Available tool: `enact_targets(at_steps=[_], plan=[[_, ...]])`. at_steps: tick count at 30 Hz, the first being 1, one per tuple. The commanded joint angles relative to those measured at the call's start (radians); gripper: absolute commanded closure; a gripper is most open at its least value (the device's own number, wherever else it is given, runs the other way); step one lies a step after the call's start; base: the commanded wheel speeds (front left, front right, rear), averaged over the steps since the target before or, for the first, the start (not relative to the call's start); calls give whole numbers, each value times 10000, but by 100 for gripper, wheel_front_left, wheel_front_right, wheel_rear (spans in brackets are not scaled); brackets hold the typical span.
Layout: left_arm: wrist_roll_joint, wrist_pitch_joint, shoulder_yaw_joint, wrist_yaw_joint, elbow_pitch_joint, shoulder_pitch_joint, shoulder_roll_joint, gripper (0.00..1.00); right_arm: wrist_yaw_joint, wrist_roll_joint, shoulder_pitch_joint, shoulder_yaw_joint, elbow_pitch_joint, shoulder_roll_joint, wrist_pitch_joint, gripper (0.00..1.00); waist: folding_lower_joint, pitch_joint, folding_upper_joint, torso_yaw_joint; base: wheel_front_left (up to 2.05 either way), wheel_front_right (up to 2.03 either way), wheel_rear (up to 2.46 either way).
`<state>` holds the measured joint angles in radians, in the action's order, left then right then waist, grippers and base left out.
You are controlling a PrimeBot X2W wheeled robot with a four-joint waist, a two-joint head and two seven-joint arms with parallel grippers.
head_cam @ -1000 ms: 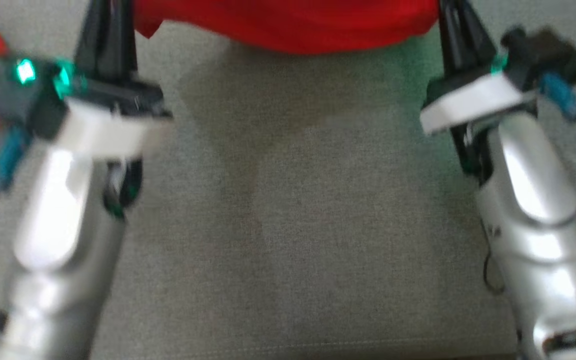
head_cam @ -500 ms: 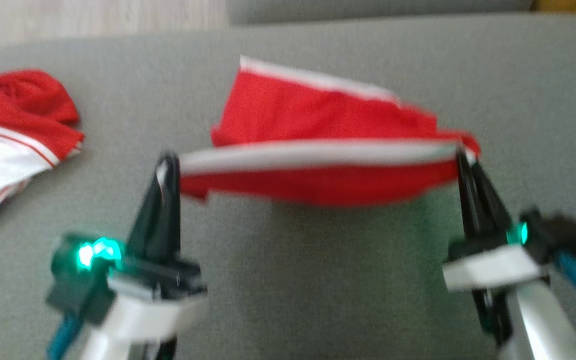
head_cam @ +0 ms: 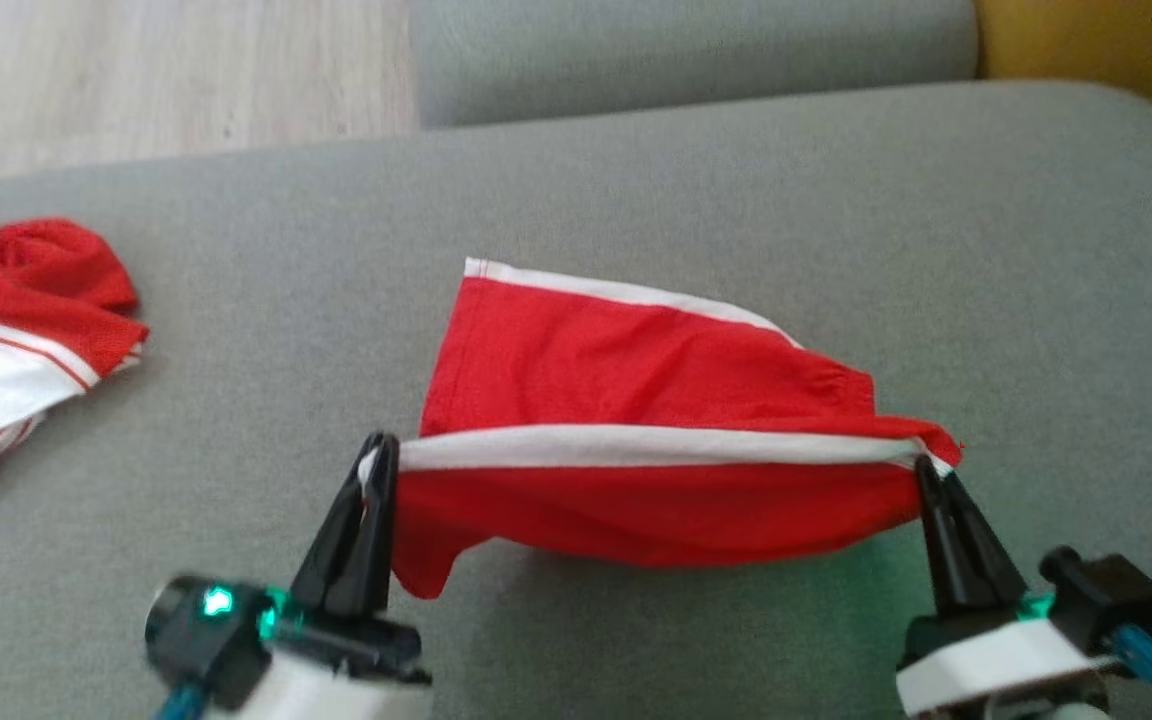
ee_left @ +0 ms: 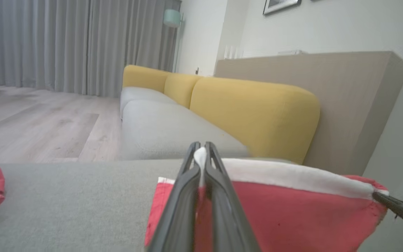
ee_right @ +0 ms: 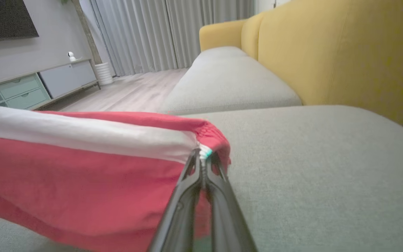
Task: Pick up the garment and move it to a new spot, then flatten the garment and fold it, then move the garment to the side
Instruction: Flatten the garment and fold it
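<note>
The garment point(head_cam: 636, 400) is red with a white band along its edge. It hangs stretched between my two grippers above the grey sofa cushion point(head_cam: 736, 200), its far part resting on the cushion. My left gripper point(head_cam: 377, 452) is shut on the band's left end, and its fingers pinch white cloth in the left wrist view point(ee_left: 201, 154). At the band's right end my right gripper point(head_cam: 926, 472) is shut on the gathered corner, seen close in the right wrist view point(ee_right: 203, 154). The garment point(ee_right: 82, 168) sags below the taut band.
A second red and white garment point(head_cam: 6, 320) lies crumpled at the cushion's far left. Beyond the cushion are wooden floor point(head_cam: 136, 70), another grey seat point(head_cam: 686, 50) and a yellow backrest point(ee_left: 257, 112) on the right.
The head camera has tilted up, so the arms dropped toward the picture's bottom and the whole garment came into view. Both grippers stay shut on the band, held taut between them.
</note>
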<state>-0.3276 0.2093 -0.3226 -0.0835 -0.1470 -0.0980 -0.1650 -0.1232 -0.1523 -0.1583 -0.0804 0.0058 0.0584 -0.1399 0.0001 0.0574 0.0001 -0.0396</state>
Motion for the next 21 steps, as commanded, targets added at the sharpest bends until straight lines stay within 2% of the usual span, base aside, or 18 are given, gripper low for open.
enact_targets(at_steps=[1, 14, 21], plan=[[-29, -13, 310, -53, -85, 824, -132, 100, -75, -71, 636, -261, -182, 7, 9, 100, -1, 251, -1, -60, 0, 0, 0], [-68, 29, -91, -411, 4977, 6169, -165, 100, -75, -250, 3721, -349, 2485, -76, -326, 100, -1, 2699, -1, -359, 0, 0, 0], [-109, 262, -413, -451, 7620, 8074, 17, 100, -75, -582, 5032, -499, 3797, -79, -704, 100, -1, 3431, -1, -595, 0, 0, 0]])
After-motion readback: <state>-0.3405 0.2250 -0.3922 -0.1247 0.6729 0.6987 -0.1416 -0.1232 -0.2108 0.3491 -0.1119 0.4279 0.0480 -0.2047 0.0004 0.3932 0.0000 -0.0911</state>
